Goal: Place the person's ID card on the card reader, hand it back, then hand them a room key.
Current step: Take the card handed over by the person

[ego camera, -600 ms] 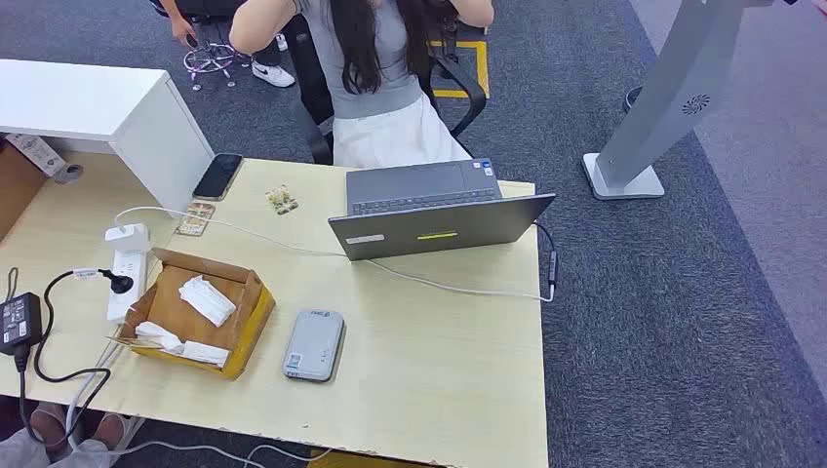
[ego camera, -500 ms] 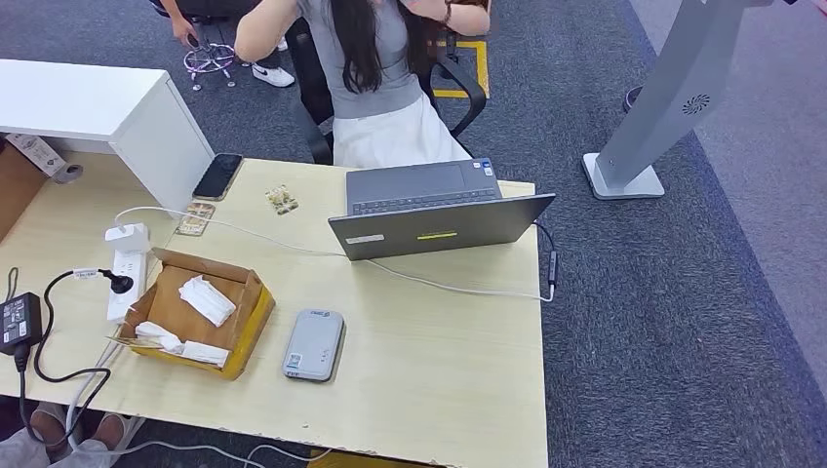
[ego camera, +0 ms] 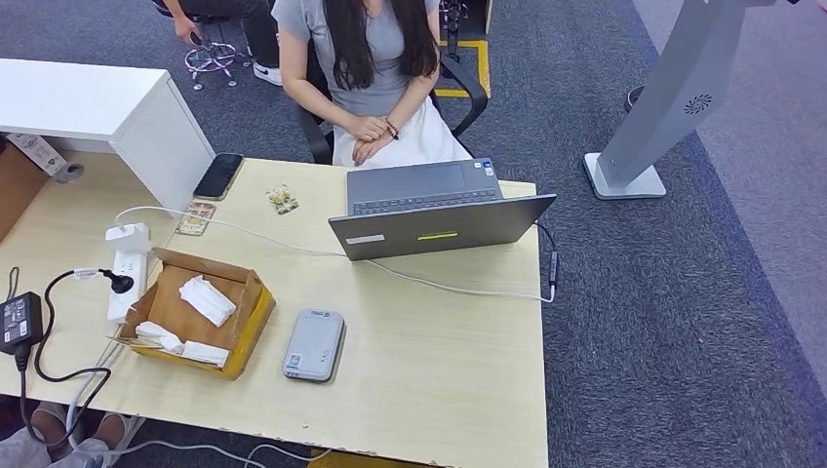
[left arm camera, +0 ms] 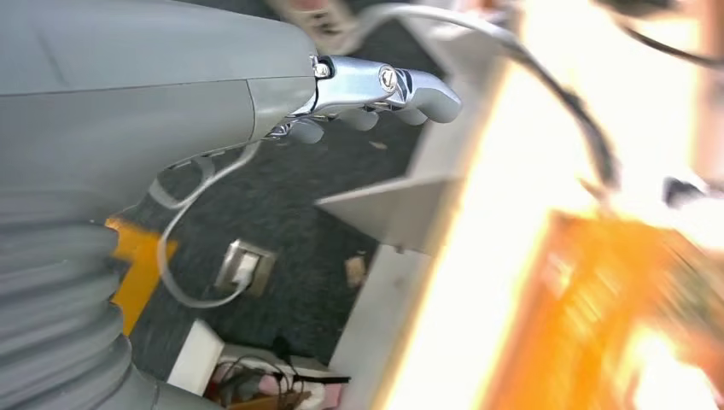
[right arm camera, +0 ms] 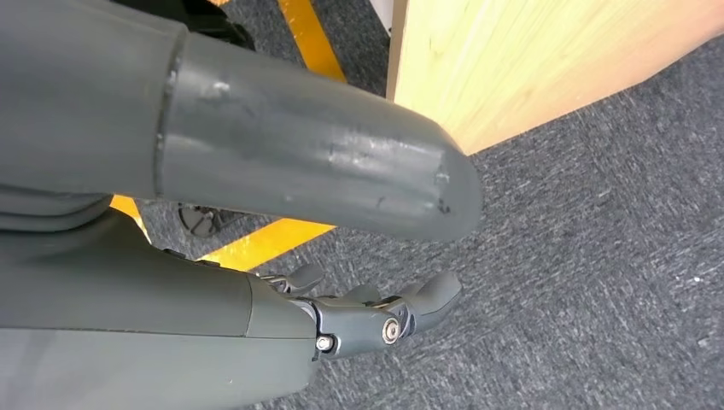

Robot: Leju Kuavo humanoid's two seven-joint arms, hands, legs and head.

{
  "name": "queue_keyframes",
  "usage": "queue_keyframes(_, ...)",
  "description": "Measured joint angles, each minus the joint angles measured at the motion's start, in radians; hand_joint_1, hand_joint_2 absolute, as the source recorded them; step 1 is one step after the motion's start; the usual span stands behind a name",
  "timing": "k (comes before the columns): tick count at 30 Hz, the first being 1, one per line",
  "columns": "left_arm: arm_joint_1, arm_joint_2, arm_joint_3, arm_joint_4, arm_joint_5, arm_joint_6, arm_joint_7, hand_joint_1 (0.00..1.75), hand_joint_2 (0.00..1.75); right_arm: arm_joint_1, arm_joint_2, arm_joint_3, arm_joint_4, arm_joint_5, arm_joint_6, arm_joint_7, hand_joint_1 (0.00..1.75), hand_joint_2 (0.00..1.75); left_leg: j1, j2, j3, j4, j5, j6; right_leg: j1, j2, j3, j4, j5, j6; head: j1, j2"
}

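A grey card reader [ego camera: 313,344] lies flat on the wooden table [ego camera: 439,361], near its front edge. To its left an open cardboard box [ego camera: 252,331] holds white folded items [ego camera: 207,298]. A person [ego camera: 371,58] sits behind the table with both hands [ego camera: 371,132] resting together in the lap. My left hand [left arm camera: 359,90] is rising beside the table's edge, fingers loosely apart and holding nothing. My right hand [right arm camera: 367,316] hangs low over the dark carpet beside a table corner, thumb and fingers apart, also holding nothing.
An open grey laptop [ego camera: 439,224] stands at the table's far side, its cable trailing right. A phone [ego camera: 217,175], a power strip [ego camera: 127,273] and a black adapter [ego camera: 18,322] lie to the left. A white cabinet [ego camera: 88,102] and a grey stand [ego camera: 663,97] flank the table.
The person has lowered both arms from beside the head to the lap. Nothing on the table has moved.
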Motion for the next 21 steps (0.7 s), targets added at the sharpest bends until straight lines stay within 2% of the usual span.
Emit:
queue_keyframes(7,0.138,-0.020,-0.226,-0.340,0.016,0.112,0.000,0.00,1.75,-0.006,0.010,-0.053,0.000,0.030,-0.001,-0.005,0.00,0.00,0.001,0.000,0.001,0.000,0.000,-0.001,0.001,0.000,0.001,0.000,0.000,0.000,0.000,0.000)
queue_keyframes(14,0.158,-0.026,-0.269,-0.511,0.006,0.116,0.000,0.00,1.75,-0.013,0.024,-0.082,0.000,0.070,0.000,-0.010,0.00,0.00,0.001,0.000,0.002,0.000,0.000,-0.001,0.001,-0.001,0.002,0.001,0.000,-0.001,0.000,0.000)
queue_keyframes(16,0.155,-0.027,-0.273,-0.569,-0.041,0.137,0.000,0.00,1.75,-0.015,0.027,-0.084,0.000,0.088,0.003,-0.009,0.00,0.00,0.002,0.000,0.002,0.000,0.000,-0.002,0.002,-0.001,0.001,0.001,0.000,-0.001,0.000,0.000)
queue_keyframes(18,0.144,-0.014,-0.299,-0.643,-0.163,0.222,0.000,0.00,1.75,-0.019,0.031,-0.083,0.000,0.123,0.005,-0.001,0.00,0.00,0.002,-0.001,0.002,0.000,0.000,-0.002,0.002,-0.001,0.001,0.001,0.000,-0.001,0.000,0.000)
queue_keyframes(21,0.115,0.032,-0.406,-0.726,-0.360,0.428,0.000,0.00,1.75,-0.035,0.040,-0.075,0.001,0.171,0.004,0.015,0.00,0.00,0.001,0.000,0.002,0.000,0.000,-0.002,0.002,-0.001,0.002,0.001,0.001,-0.001,0.000,0.000)
